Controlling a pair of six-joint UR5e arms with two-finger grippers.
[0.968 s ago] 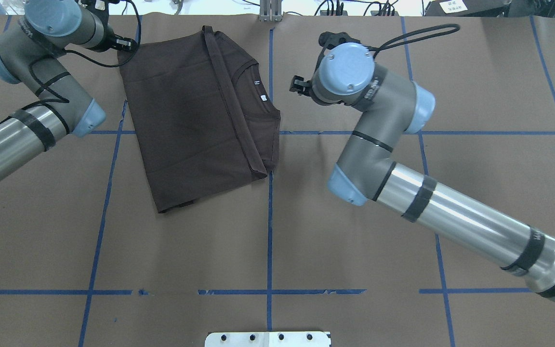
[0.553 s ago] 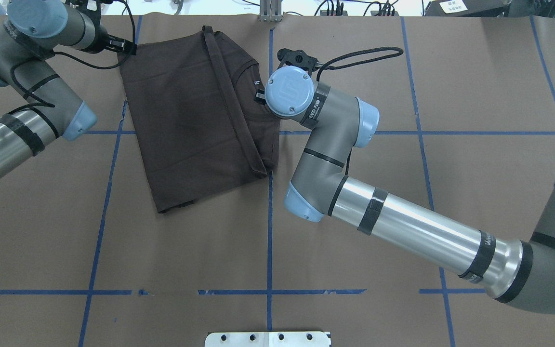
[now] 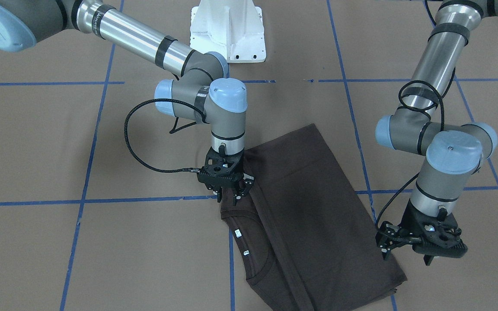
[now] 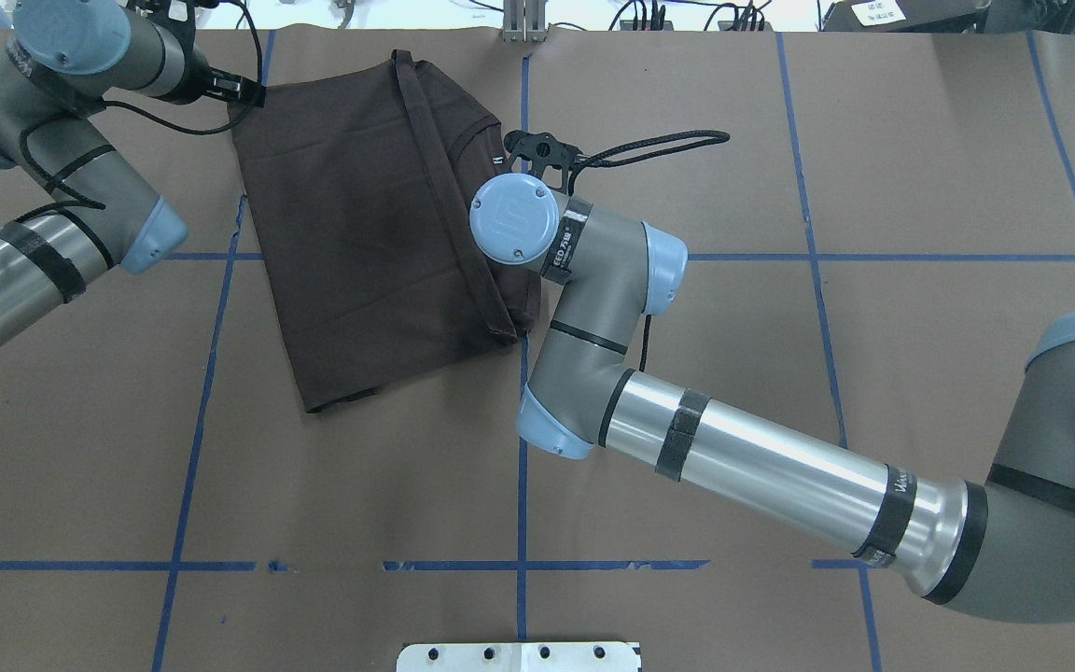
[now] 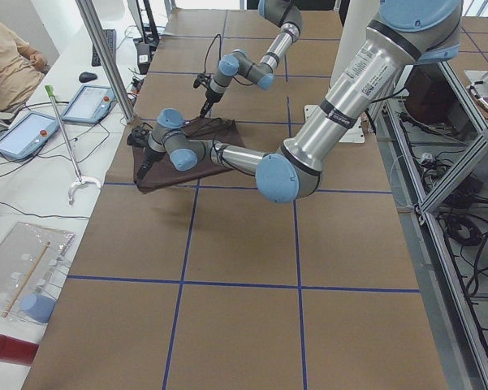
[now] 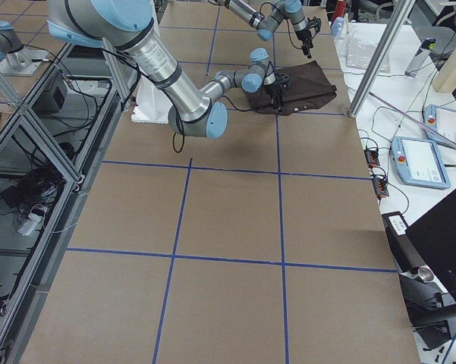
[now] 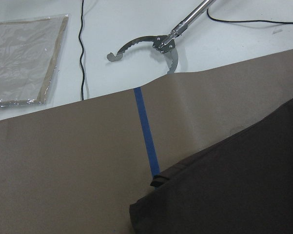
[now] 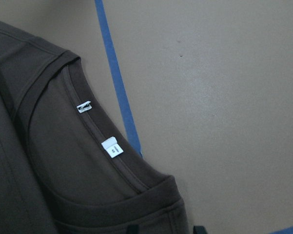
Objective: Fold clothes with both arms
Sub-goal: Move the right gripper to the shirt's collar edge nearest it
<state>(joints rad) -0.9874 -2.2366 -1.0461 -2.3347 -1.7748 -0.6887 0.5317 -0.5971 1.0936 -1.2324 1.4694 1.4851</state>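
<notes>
At the far side of the brown-papered tabletop (image 4: 780, 448), left of its centre line in the overhead view, the dark T-shirt (image 4: 360, 233) lies flat and folded lengthwise. Its ribbed collar (image 8: 97, 127) is turned toward the right arm's side. The right end effector (image 3: 228, 198) points down at a slant at the shirt's edge beside the collar, its fingers parted and holding nothing. Whether they touch the cloth I cannot tell. A white neck tag (image 8: 112, 147) sits just inside the collar. The left end effector (image 3: 407, 258) hangs just beside the shirt's corner at the end away from the collar, fingers apart, gripping nothing.
</notes>
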